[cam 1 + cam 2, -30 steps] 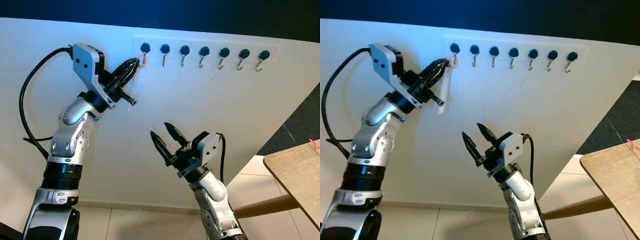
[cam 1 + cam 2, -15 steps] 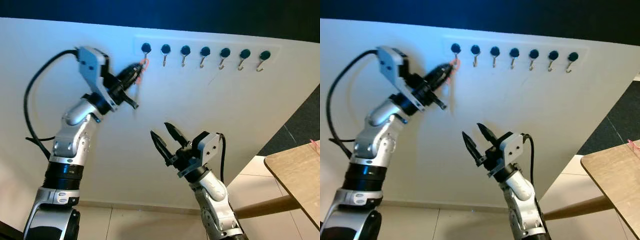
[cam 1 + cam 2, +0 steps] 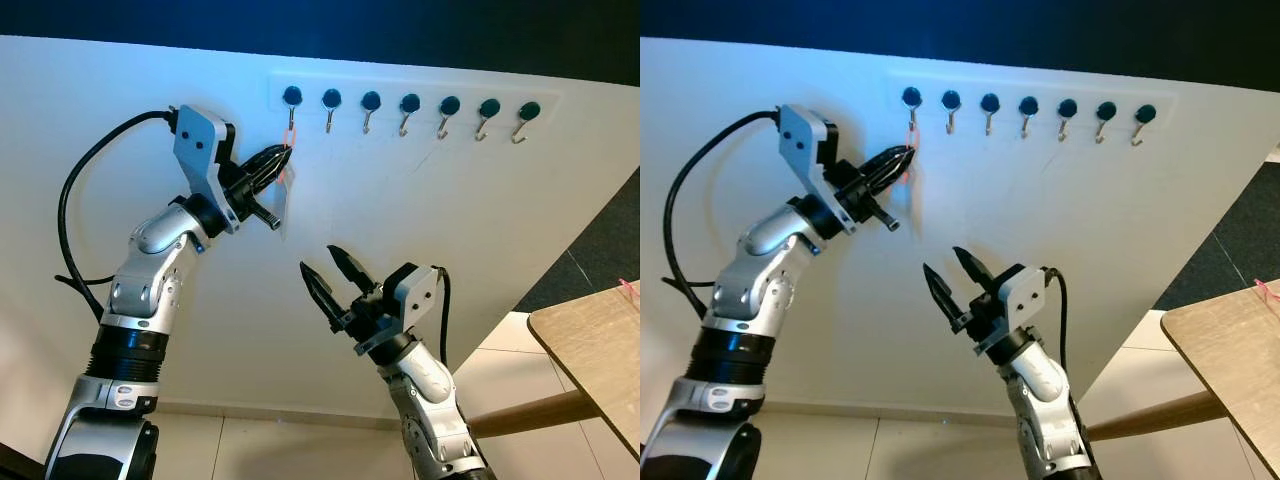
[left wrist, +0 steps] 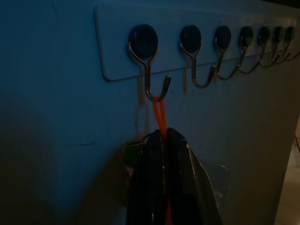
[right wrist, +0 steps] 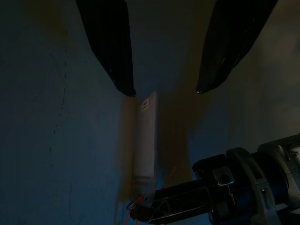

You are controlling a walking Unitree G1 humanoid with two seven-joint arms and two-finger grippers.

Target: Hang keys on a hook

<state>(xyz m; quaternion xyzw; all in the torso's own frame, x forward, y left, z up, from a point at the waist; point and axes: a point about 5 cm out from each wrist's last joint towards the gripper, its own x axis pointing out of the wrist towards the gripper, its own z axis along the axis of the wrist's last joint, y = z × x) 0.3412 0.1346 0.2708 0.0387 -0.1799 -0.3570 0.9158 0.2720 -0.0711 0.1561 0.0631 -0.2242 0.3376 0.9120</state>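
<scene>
The orange loop (image 4: 159, 112) has been lowered onto the leftmost hook (image 4: 149, 70) since before; left gripper (image 3: 283, 158) stays clamped on it, right gripper (image 3: 332, 272) held apart.

Seven hooks (image 3: 405, 111) in one row on one white rail (image 3: 415, 92), high on wall at my 12 o'clock. One orange key loop (image 4: 160, 115) on one hook (image 4: 150, 65), farthest toward 9 o'clock; other six bare. One clear tag (image 3: 283, 205) hanging below loop. My two end effectors: left end effector (image 3: 278, 160) pinched on loop, right end effector (image 3: 328, 272) spread, nothing in it. One wooden table (image 3: 592, 345) at 4 o'clock. Keys: number cannot tell.
</scene>
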